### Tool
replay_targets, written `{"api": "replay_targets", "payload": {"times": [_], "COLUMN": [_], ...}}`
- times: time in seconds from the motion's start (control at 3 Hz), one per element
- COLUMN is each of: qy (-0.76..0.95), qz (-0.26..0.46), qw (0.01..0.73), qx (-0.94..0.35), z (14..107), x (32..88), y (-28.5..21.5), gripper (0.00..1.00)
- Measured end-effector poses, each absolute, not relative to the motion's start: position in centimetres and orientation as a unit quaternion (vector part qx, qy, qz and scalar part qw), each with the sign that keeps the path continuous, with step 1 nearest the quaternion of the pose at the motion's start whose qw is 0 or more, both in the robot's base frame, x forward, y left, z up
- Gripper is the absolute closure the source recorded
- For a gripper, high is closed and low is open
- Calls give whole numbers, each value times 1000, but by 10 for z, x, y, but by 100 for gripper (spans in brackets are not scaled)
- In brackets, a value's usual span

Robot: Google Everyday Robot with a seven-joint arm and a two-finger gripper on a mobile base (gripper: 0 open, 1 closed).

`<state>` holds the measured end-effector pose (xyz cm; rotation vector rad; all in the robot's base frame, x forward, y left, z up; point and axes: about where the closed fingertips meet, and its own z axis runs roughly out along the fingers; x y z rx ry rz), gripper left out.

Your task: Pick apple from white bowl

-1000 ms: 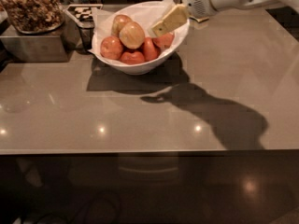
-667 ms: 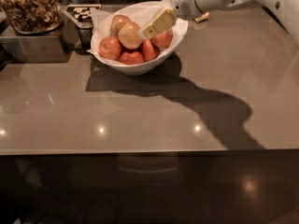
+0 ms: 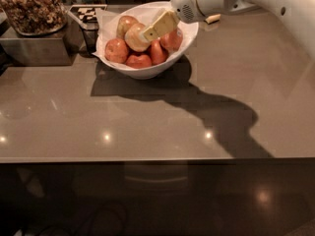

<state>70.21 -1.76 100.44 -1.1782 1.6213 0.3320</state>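
The white bowl [image 3: 184, 45] stands at the back middle of the brown counter, lined with white paper and holding several apples. The pale yellowish-tan apple [image 3: 134, 38] lies on top of the pile, left of centre. Redder apples [image 3: 116, 50] lie around and under it, and a half-yellow, half-red apple [image 3: 125, 23] sits behind it. My gripper [image 3: 147, 33] reaches in from the upper right over the bowl, and its yellowish tip touches the right side of the pale apple. The white arm [image 3: 206, 1] hides the bowl's far right rim.
A clear container of brown nuts or granola [image 3: 32, 6] sits on a metal box [image 3: 34, 50] at the back left. A checker-patterned item [image 3: 88, 13] stands beside the bowl. The counter's front edge [image 3: 157, 159] runs across the view, with a dark drop below.
The arm and gripper have moved left and down into the bowl, from its right rim to the pale apple. The apples have not visibly moved.
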Motion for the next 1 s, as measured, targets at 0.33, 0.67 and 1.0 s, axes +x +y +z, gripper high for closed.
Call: {"api": "replay_targets", "payload": {"times": [0.33, 0.67, 1.0], "qy": [675, 675, 675], "qz": [147, 147, 148], "qw": [537, 537, 537], "qx": [-485, -485, -485], "z": [1000, 1000, 999], "x": [710, 710, 710], "y": [-8, -7, -7], "gripper": [0, 28, 21]}}
